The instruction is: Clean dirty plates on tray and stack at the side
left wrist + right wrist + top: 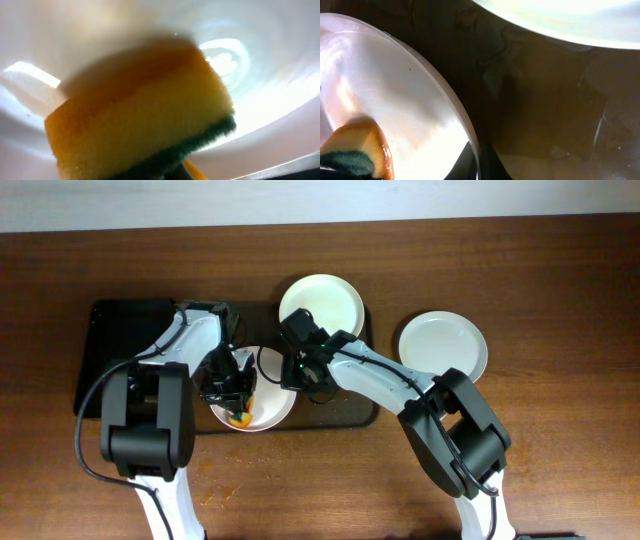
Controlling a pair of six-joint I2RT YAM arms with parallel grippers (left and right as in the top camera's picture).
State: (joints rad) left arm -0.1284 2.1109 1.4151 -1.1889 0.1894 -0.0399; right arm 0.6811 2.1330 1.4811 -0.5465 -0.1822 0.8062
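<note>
A white plate lies on the black tray near its front edge. My left gripper is shut on a yellow sponge with a green scouring side and presses it onto the plate's inside. My right gripper is shut on the plate's right rim, one finger on each side. The sponge also shows in the right wrist view. A second white plate lies at the tray's back right. A third white plate sits on the table right of the tray.
The brown wooden table surrounds the tray. The tray's left half is bare black surface. Small crumbs lie on the table in front of the tray.
</note>
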